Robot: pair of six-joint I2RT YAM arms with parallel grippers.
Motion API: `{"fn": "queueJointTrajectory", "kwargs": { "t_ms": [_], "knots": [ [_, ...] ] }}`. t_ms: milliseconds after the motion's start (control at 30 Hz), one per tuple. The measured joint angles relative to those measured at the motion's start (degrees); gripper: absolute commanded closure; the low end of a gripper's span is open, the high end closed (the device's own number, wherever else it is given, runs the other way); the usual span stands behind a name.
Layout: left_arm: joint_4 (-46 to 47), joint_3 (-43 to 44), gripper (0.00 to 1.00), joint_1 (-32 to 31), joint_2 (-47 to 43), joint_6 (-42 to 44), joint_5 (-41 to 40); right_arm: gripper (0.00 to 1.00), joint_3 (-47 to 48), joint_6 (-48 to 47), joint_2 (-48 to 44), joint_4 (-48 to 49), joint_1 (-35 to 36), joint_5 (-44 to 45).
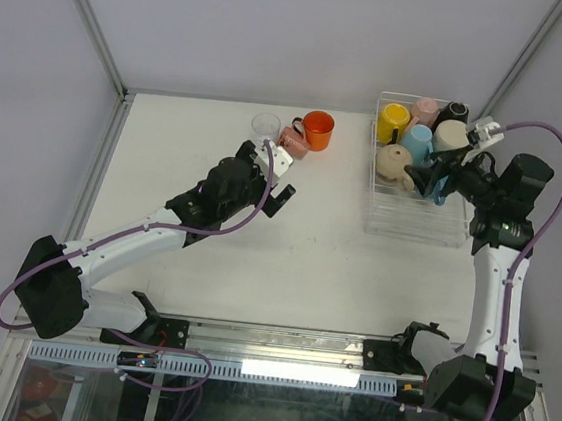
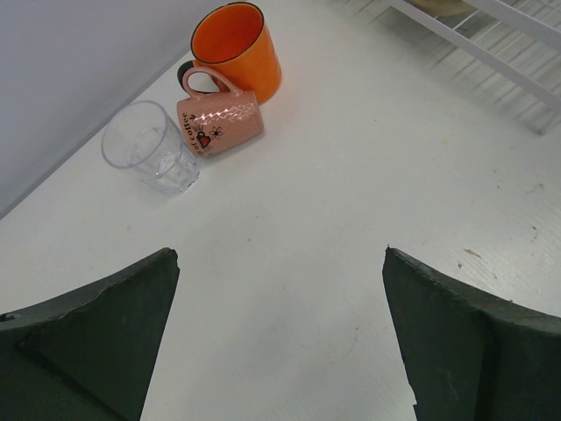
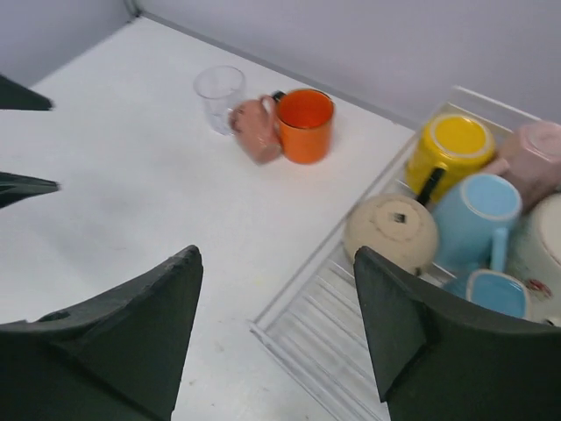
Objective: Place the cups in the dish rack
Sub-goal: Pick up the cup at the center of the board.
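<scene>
Pink mug (image 2: 219,123) lies sideways beside upright orange mug (image 2: 237,48); left gripper (image 2: 280,254), right gripper (image 3: 276,254) wide

We see a matt white desk (image 2: 351,175), a clear ribbed glass tumbler (image 2: 151,147), a glossy orange mug (image 2: 238,48), a pink mug (image 2: 219,123) with shiny embossed glaze, and a white wire dish rack (image 1: 415,223). On the left gripper (image 2: 280,253), the fingers (image 2: 96,342) look matt.

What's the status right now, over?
Left fingers open, aimed at tumbler, tipped pink mug, orange mug. Right fingers open above part-loaded dish rack. Nothing blocking.
</scene>
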Motion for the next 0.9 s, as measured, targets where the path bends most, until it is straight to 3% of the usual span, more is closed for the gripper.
{"fn": "queueJointTrajectory", "kwargs": {
  "t_ms": [267, 400, 567, 900],
  "knots": [
    [0.0, 0.0, 0.01, 0.9, 0.0, -1.0, 0.5, 0.22, -13.7, 12.3, -5.8, 12.7, 0.1, -12.3],
    [0.4, 0.2, 0.01, 6.3, 0.5, -5.9, 4.9, 0.23, -17.5, 15.3, -6.0, 15.4, 0.1, -14.2],
    [2.6, 6.2, 0.01, 18.9, 8.0, -19.2, 14.3, 0.23, -17.7, 16.2, -6.2, 16.4, 0.1, -14.7],
    [8.9, 15.9, 0.06, 33.6, 28.8, -47.3, 27.5, 0.24, -17.7, 16.7, -8.1, 16.8, 0.5, -13.4]
  ]
}}
